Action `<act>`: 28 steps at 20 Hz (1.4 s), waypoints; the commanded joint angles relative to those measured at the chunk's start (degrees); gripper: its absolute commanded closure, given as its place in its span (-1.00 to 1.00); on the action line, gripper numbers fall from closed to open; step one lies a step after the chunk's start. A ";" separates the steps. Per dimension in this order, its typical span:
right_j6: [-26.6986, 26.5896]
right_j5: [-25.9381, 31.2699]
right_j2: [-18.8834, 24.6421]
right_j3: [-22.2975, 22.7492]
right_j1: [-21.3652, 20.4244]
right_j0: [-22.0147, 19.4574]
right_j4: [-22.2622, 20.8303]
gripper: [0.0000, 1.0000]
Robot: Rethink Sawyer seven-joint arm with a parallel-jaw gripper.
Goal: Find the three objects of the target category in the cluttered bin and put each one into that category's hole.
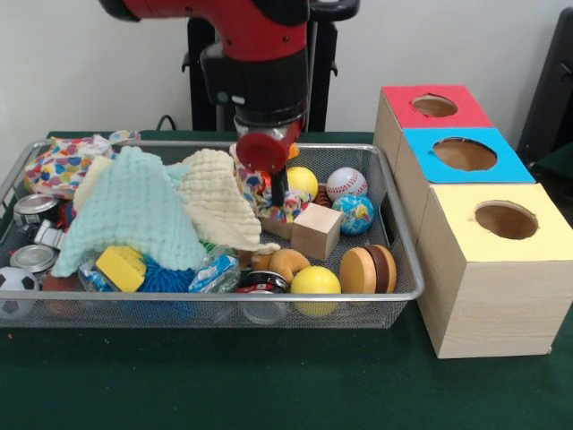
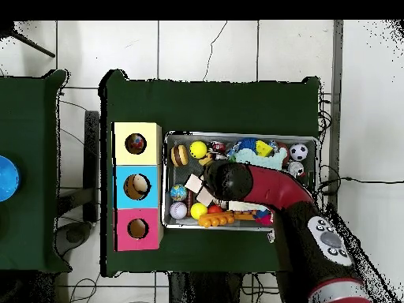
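Green tabletop (image 1: 269,376) carries the wire bin (image 1: 405,240) beside three hole boxes (image 1: 488,269). Gripper (image 1: 279,193) reaches among the clutter near the wooden cube (image 1: 316,230); whether it is clenched, I cannot tell.

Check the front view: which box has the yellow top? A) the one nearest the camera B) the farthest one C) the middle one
A: the yellow box stands nearest the camera, with the blue box behind it and the red box farthest back.
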 commanded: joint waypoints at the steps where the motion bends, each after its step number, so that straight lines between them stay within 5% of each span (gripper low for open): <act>1: 19.96 7.28 -3.85 5.57 -7.69 3.07 3.78 1.00; 9: 22.59 0.98 -4.38 10.80 -7.73 4.58 7.28 1.00; 18: 31.94 -12.64 -1.62 20.11 -5.37 7.15 17.91 1.00; 23: 40.22 -18.95 0.78 19.25 -2.78 11.20 26.45 1.00; 28: 44.25 -21.58 0.46 16.59 -0.56 14.86 30.64 1.00</act>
